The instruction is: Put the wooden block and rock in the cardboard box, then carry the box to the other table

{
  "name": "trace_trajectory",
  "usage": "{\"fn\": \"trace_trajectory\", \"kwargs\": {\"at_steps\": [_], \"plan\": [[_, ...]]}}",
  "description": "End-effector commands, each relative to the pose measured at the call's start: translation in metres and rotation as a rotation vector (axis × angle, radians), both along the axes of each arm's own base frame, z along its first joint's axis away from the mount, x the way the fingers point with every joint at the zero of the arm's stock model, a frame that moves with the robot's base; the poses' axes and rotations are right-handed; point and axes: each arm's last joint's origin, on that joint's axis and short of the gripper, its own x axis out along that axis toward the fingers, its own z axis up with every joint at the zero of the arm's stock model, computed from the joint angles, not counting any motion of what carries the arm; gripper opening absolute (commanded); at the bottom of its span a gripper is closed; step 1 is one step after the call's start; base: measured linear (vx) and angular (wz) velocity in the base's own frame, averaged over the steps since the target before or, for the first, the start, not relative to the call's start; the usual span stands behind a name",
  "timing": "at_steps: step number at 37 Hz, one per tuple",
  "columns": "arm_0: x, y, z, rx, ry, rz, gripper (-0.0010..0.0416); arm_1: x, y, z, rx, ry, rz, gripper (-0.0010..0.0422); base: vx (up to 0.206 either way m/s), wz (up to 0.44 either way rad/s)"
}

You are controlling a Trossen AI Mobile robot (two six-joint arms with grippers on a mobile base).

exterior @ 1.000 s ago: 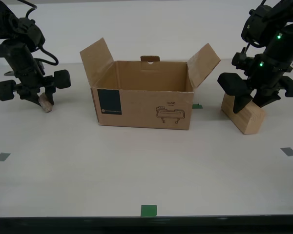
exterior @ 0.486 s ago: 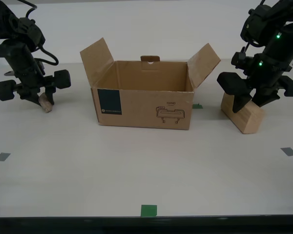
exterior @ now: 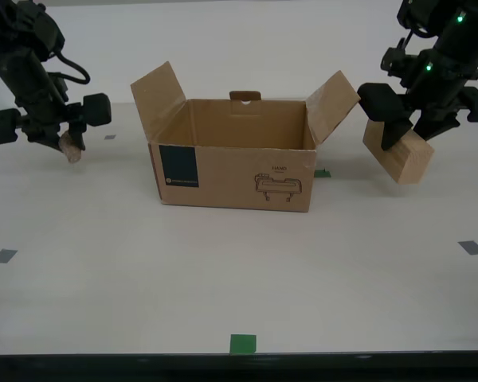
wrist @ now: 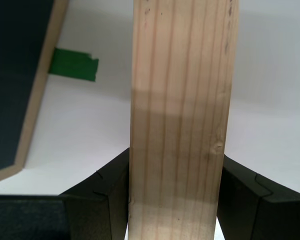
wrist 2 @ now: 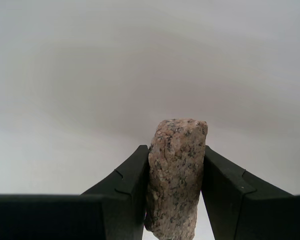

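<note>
**Both claws loaded, box waiting open**

My first gripper is at the exterior view's right, its claw pinching the wooden block, and the block hangs tilted above the desk with one corner lowest. In the first wrist view the pale grain of the block runs up between the two dark fingers, which press on both its sides, and a green tape mark shows on the surface beneath.

Over at the exterior view's left, my second gripper has its claw clamped on the rock, held clear of the desk. The second wrist view shows the speckled pinkish rock squeezed upright between the fingers.

Between the two arms sits the cardboard box, flaps spread wide, its teal label and line drawing facing the camera. It rests flat on the desk, its right flap close beside my first gripper.
</note>
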Motion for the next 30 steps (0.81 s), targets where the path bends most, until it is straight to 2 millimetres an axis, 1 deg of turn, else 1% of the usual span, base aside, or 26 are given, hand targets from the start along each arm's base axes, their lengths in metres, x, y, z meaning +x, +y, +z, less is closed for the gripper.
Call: {"fn": "trace_trajectory", "kwargs": {"at_steps": [1, 14, 24, 30], "plan": [[0.001, 0.0, 0.012, 0.003, -0.032, -0.003, -0.0001, -0.001, 0.0, 0.016, 0.003, -0.046, -0.009, -0.0001, 0.0, 0.0], [-0.006, -0.001, 0.057, 0.033, -0.152, -0.018, -0.0001, -0.012, 0.0, 0.08, 0.03, -0.232, -0.044, -0.0001, 0.0, 0.0], [-0.011, -0.003, 0.095, 0.059, -0.257, -0.018, -0.0001, -0.032, -0.002, 0.133, 0.019, -0.395, -0.073, -0.0001, 0.0, 0.0], [-0.013, -0.003, 0.116, 0.071, -0.309, -0.018, -0.0001, -0.043, -0.004, 0.156, -0.03, -0.474, -0.128, -0.0001, 0.0, 0.0]]}}
